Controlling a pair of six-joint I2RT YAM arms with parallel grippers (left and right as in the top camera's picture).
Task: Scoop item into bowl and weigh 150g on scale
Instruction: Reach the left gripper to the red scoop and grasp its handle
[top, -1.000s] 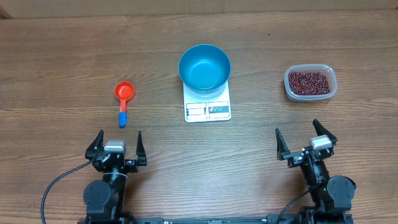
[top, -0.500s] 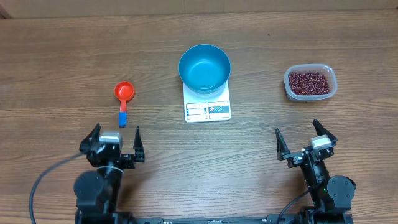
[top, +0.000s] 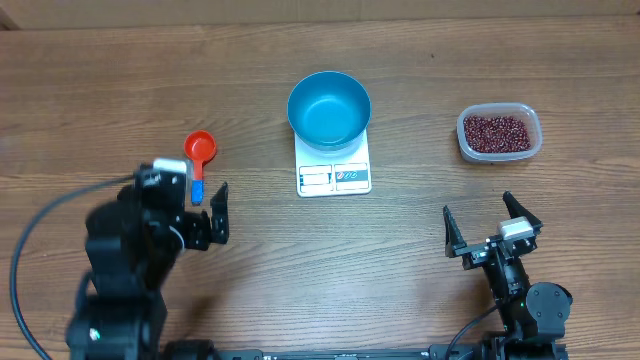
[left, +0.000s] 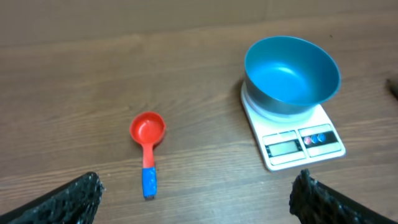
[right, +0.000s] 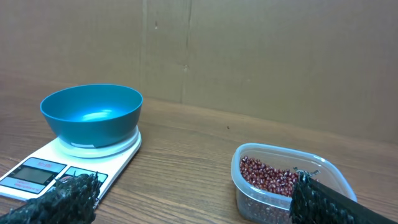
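1. Overhead: the round deep bright-blue bowl (top: 329, 108) sits on the small flat white rectangular scale (top: 334, 174). The dark red-brown beans (top: 496, 132) fill a clear plastic tub (top: 535, 149) at right. A red plastic scoop with blue handle (top: 200, 160) lies at left. The right gripper (top: 478, 208) is spread wide and empty.
2. Left wrist: the left gripper (left: 196, 183) is wide and holds nothing, with the scoop ahead between its fingers.
3. Right wrist: the bowl is empty, and the tub is near the right finger.
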